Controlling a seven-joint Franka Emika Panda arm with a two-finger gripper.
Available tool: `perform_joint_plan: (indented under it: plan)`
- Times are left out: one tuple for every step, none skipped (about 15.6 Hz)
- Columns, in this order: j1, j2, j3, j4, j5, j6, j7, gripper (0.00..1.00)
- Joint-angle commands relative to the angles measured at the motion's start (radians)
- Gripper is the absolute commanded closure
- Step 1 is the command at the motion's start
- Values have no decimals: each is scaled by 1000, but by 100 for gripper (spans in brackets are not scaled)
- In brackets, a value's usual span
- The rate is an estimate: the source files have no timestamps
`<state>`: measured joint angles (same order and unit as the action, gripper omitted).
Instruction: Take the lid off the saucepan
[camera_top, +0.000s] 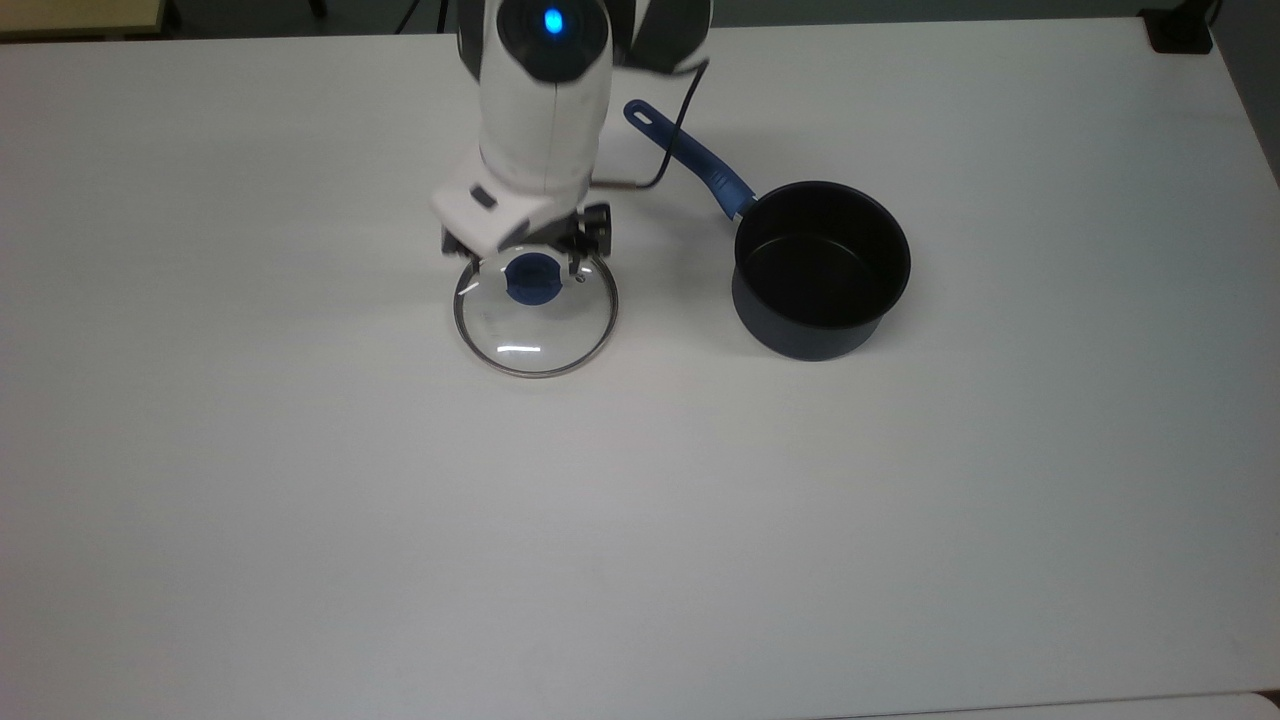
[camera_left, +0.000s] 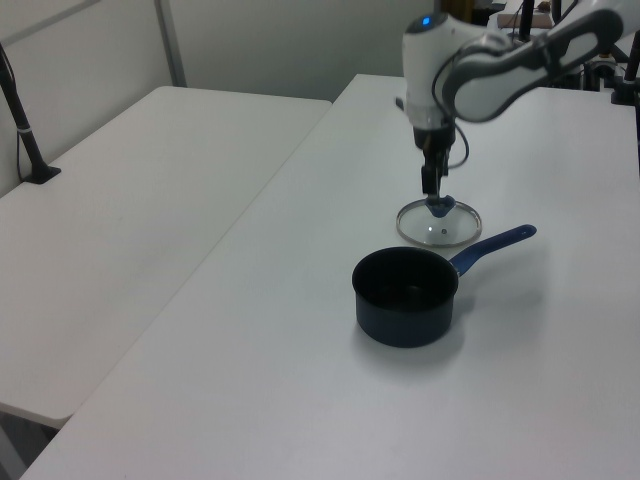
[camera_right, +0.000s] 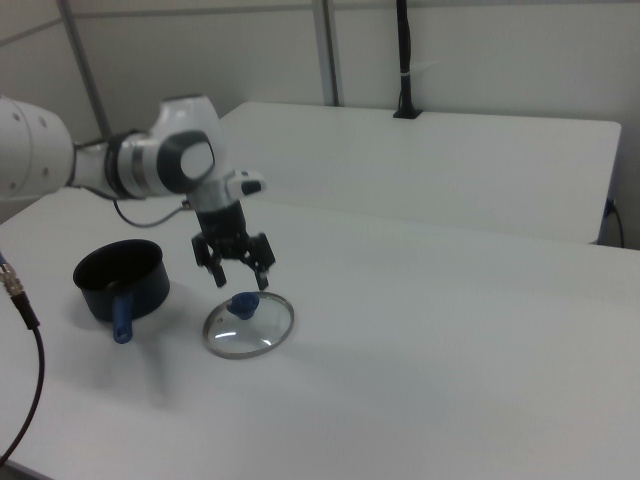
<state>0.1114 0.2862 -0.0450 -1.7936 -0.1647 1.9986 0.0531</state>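
The glass lid (camera_top: 540, 332) lies flat on the white table (camera_top: 600, 500), its blue knob (camera_top: 531, 279) uncovered. My gripper (camera_top: 526, 262) hangs just above the knob, open, with a finger on each side and nothing held. In the right view the gripper (camera_right: 242, 282) clears the knob (camera_right: 241, 303) by a small gap. The dark navy saucepan (camera_top: 820, 268) stands uncovered to the top view's right of the lid, its blue handle (camera_top: 690, 155) pointing to the far left. The left view has the lid (camera_left: 438, 225) behind the saucepan (camera_left: 405, 297), under the gripper (camera_left: 432, 190).
A thin black cable (camera_top: 665, 165) from the arm loops beside the saucepan handle. A second white table (camera_left: 130, 200) with a black post (camera_left: 25, 130) stands alongside. Another cable (camera_right: 20, 300) hangs in the right view's near left.
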Motion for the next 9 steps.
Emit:
perform_joint_plan:
  plan:
    - [5, -125, 2, 63, 57, -153, 50, 0]
    - [4, -154, 2, 81, 74, -197, 44, 0]
    - [4, -177, 1, 104, 79, -245, 44, 0]
    - [2, -196, 1, 127, 82, -298, 48, 0]
    - [1, -215, -1, 135, 85, -349, 44, 0]
    - [1, -243, -1, 135, 94, -375, 44, 0]
    - [-2, -272, -1, 129, 102, -380, 47, 0]
    - [-6, -291, -1, 126, 108, -382, 51, 0]
    - [-7, -303, -2, 123, 111, -383, 51, 0]
